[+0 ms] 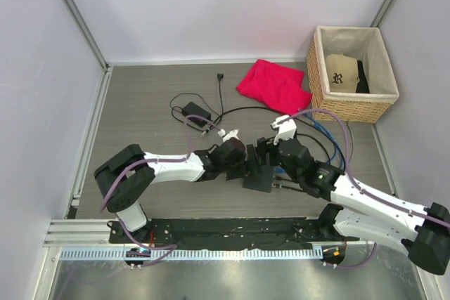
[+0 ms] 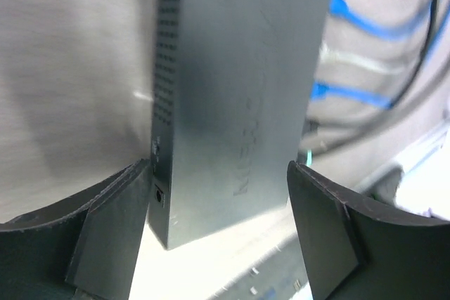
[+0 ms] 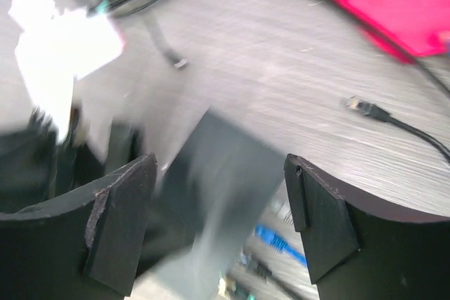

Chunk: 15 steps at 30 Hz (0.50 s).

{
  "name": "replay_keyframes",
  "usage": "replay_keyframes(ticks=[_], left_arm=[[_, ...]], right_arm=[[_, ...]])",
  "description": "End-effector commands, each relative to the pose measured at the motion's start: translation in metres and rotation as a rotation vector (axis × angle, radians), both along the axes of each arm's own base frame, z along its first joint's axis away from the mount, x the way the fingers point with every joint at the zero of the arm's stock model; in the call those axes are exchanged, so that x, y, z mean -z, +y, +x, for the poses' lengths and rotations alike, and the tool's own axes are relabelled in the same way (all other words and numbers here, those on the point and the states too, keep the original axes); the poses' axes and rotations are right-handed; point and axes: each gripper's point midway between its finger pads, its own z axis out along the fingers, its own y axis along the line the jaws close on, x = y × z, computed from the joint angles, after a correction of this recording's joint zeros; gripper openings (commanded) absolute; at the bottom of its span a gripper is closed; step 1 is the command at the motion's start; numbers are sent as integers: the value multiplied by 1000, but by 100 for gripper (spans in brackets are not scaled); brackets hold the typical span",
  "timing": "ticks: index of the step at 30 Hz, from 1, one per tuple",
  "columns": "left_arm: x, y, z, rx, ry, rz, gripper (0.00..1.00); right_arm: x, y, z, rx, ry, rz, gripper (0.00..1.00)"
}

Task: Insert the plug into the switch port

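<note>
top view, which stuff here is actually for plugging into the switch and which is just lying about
For the job:
- switch, between the left gripper fingers
- right gripper, open by the switch
- black cable with a loose plug
- blue cables

Lying about:
- red cloth
- wicker basket with a cap
- power brick

A wicker basket (image 1: pixel 351 100) is seen at the far right corner of the table (image 1: pixel 140 96), with a beige cap (image 1: pixel 341 72) held inside it. A red cloth (image 1: pixel 274 86) is laid just left of the basket. A small black power brick (image 1: pixel 195 113) is placed well left of the basket, its cord trailing beside it.
</note>
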Motion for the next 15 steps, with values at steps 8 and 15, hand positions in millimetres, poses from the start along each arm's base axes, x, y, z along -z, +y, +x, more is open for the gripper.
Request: replay_keyframes(ticks=[8,15], left_arm=[[-67,78,65,-56,-309,333,89],[-71,94,109,478,-637,700,91]], right_arm=[[-33,-56,12,271,-197,92,83],[-11,-53,12,242,-203,88,83]])
